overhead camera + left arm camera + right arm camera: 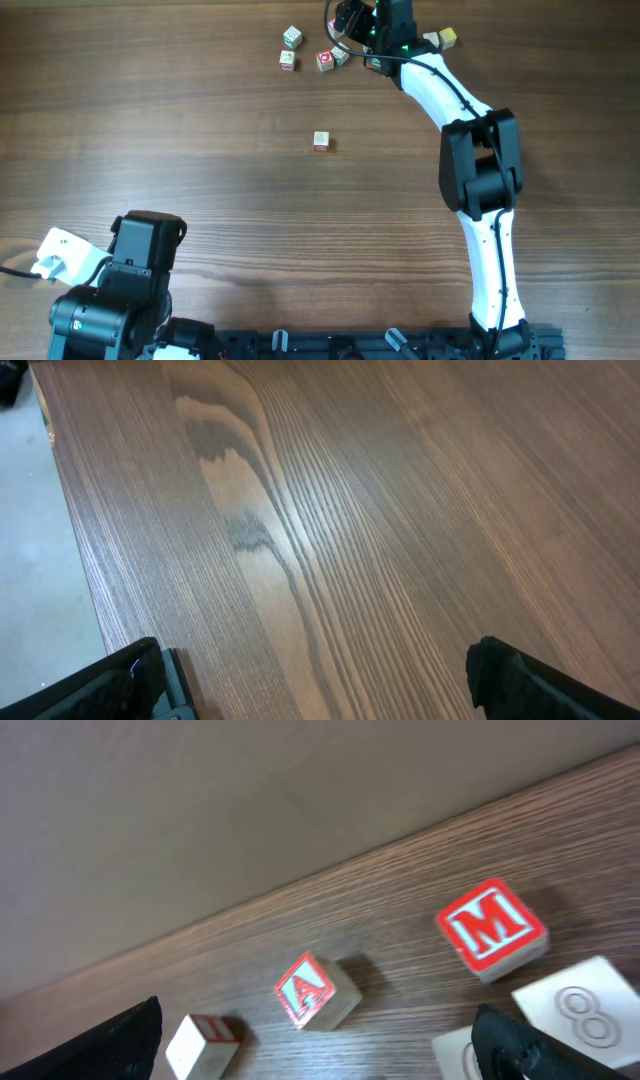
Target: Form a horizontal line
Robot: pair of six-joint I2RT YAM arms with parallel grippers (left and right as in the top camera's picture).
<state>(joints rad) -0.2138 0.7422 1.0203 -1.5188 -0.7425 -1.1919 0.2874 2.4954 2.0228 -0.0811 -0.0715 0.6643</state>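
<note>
No finished row of pale cubes shows. Several small letter cubes lie loose at the far edge: a pale one, one with a red side, a red-faced one touching another. A lone pale cube sits mid-table. My right gripper hovers open and empty by the far cluster. In the right wrist view its fingers frame a red "A" cube, with a red "M" cube, a pale "8" cube and a small cube around. My left gripper is open and empty over bare wood.
A yellowish cube lies at the far right of the right wrist. My left arm rests at the near left corner, next to the table's left edge. The table's far edge runs just behind the cubes.
</note>
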